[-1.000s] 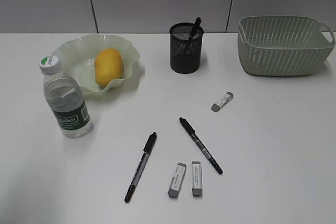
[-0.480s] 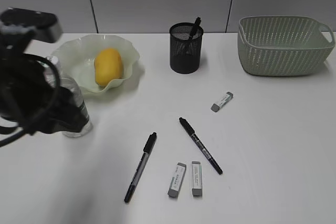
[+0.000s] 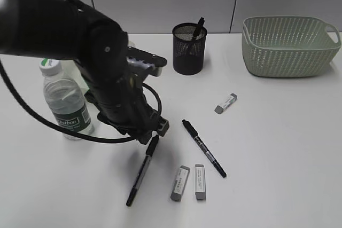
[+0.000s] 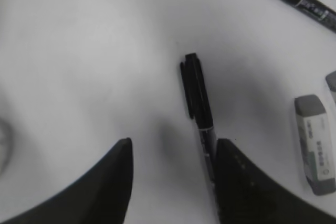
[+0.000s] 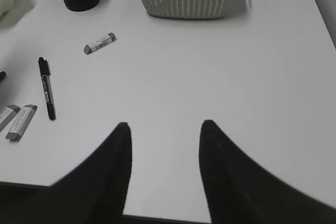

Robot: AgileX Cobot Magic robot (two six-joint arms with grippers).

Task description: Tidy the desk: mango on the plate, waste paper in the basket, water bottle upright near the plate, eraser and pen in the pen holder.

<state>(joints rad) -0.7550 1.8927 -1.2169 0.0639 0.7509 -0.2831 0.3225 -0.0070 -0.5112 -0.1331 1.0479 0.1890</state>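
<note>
Two fingers of left tool [image 4: 173, 182] spread wide, empty, right finger above pen [image 4: 198, 95] on desk [image 4: 94, 51].

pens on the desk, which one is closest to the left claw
The left pen, whose cap lies just ahead of the left claw. The other loose pen lies farther right; a third stands in the holder.

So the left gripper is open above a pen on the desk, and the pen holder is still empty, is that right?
Not quite. The left gripper is open over a pen on the desk, but the pen holder already has a pen standing in it, as the exterior view shows.
</note>
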